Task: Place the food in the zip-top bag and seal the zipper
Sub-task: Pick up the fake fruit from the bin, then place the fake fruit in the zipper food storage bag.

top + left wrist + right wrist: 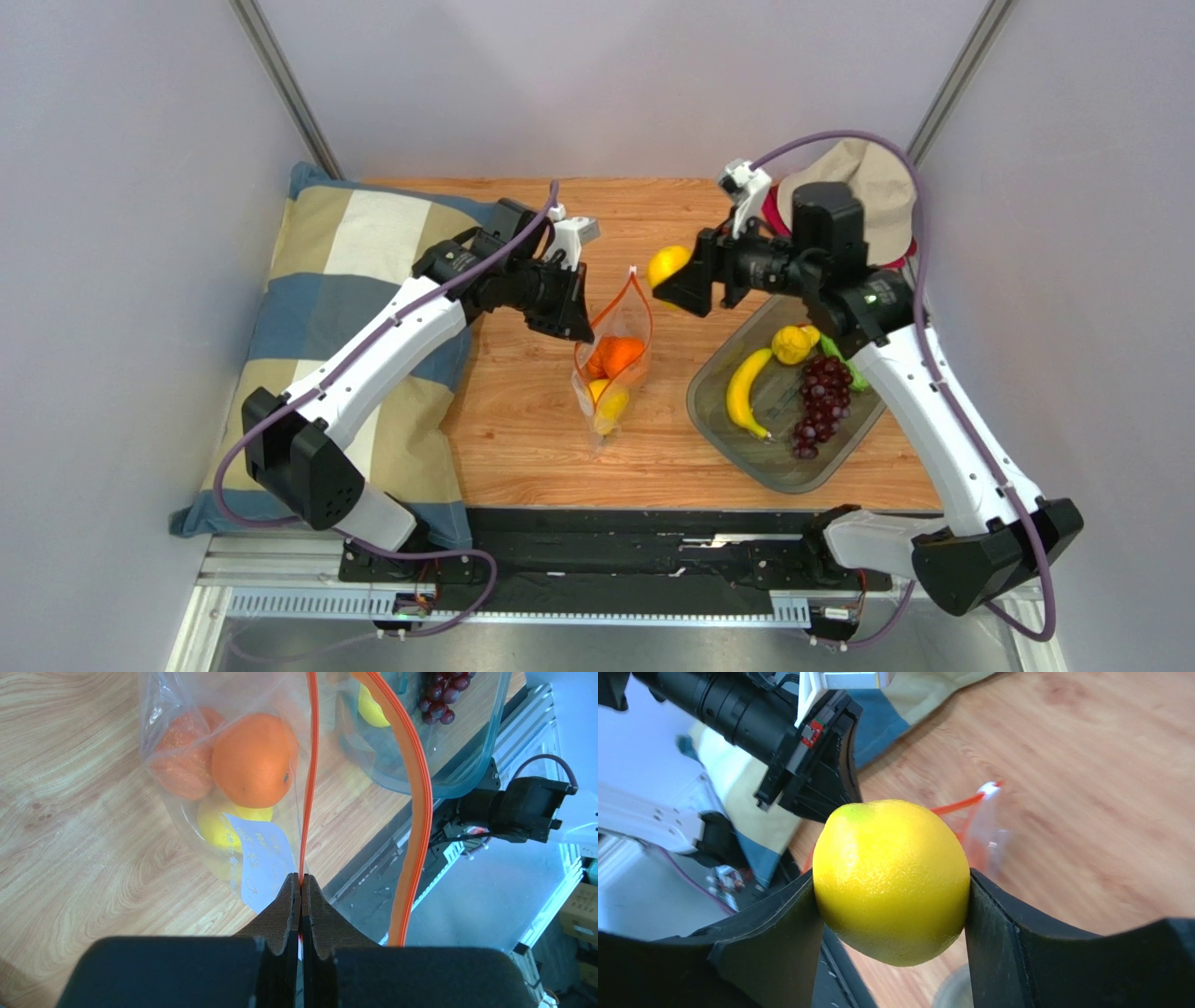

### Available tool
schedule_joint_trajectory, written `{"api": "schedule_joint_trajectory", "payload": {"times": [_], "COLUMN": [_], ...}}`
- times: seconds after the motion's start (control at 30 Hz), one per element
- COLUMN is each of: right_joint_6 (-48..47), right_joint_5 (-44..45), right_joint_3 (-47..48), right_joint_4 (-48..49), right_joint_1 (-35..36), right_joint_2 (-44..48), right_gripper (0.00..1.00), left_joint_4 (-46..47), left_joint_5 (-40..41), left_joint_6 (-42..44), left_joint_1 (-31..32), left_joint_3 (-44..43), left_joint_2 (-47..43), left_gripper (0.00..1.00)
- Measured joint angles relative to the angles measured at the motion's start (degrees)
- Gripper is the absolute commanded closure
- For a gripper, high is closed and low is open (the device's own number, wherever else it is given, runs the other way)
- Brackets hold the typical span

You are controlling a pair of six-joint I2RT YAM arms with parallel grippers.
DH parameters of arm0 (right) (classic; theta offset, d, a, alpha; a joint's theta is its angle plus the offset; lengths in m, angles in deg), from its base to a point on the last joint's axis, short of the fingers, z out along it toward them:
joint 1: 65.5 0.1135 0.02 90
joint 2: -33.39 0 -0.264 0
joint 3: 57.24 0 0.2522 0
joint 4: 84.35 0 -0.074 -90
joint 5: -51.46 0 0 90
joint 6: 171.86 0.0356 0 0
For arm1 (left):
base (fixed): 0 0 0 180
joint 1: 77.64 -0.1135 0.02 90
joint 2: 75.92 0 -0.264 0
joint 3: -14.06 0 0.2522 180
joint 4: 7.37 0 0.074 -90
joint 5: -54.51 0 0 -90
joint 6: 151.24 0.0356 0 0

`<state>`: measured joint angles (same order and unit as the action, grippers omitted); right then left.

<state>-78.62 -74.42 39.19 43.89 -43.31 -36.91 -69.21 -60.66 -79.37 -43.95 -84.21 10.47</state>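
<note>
The clear zip-top bag stands open mid-table, with an orange, an orange pumpkin and a yellow fruit inside. My left gripper is shut on one side of the orange-red zipper and holds the mouth up; the other zipper strip bows away. My right gripper is shut on a lemon and carries it in the air just right of the bag's mouth, where the lemon shows from above. A banana, a yellow pear, a green piece and purple grapes lie in the tray.
The grey translucent tray sits right of the bag. A checked pillow lies along the table's left side under my left arm. A beige hat rests at the back right. The black rail runs along the near edge.
</note>
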Motion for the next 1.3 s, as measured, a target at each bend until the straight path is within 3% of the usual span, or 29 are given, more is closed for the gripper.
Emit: {"api": "schedule_joint_trajectory", "payload": {"times": [0.3,0.47,0.7,0.8,0.9,0.93,1.03,1.23,1.3], "right_joint_6": [18.6,22.49,21.73,19.65,14.95,13.42,9.92,6.73,5.7], "right_joint_5": [11.85,19.74,21.64,19.56,17.09,16.46,14.84,12.79,12.57], "right_joint_3": [-12.72,-18.05,-23.15,-23.15,-23.15,-23.15,-23.04,-19.61,-17.62], "right_joint_4": [14.78,22.4,24.33,24.06,23.1,22.47,20.22,14.56,12.15], "right_joint_1": [10.36,13.68,17.35,18.23,19.89,20.59,21.88,21.99,21.97], "right_joint_2": [-0.94,-0.85,-0.85,-0.85,-0.85,-0.85,-1.14,-3.41,-3.48], "right_gripper": [0.96,0.96,0.99,0.91,0.76,0.58,0.24,0.0,0.0], "left_joint_4": [0.37,0.7,0.79,0.81,0.9,1.01,1.22,1.27,1.29], "left_joint_5": [-0.35,-0.46,-0.46,-0.48,-0.52,-0.52,-0.76,-1.05,-1.11], "left_joint_6": [-1.2,-1.6,-2.29,-2.49,-2.62,-2.62,-2.64,-2.62,-2.62], "left_joint_1": [-0.79,-0.79,-0.81,-0.83,-0.83,-0.83,-0.83,-0.83,-0.83], "left_joint_3": [0.0,0.02,0.04,0.09,0.09,0.09,0.09,0.09,0.09], "left_joint_2": [0.2,0.2,0.2,0.2,0.2,0.2,0.2,0.2,0.2], "left_gripper": [1.0,1.0,1.0,1.0,1.0,1.0,1.0,1.0,1.0]}}
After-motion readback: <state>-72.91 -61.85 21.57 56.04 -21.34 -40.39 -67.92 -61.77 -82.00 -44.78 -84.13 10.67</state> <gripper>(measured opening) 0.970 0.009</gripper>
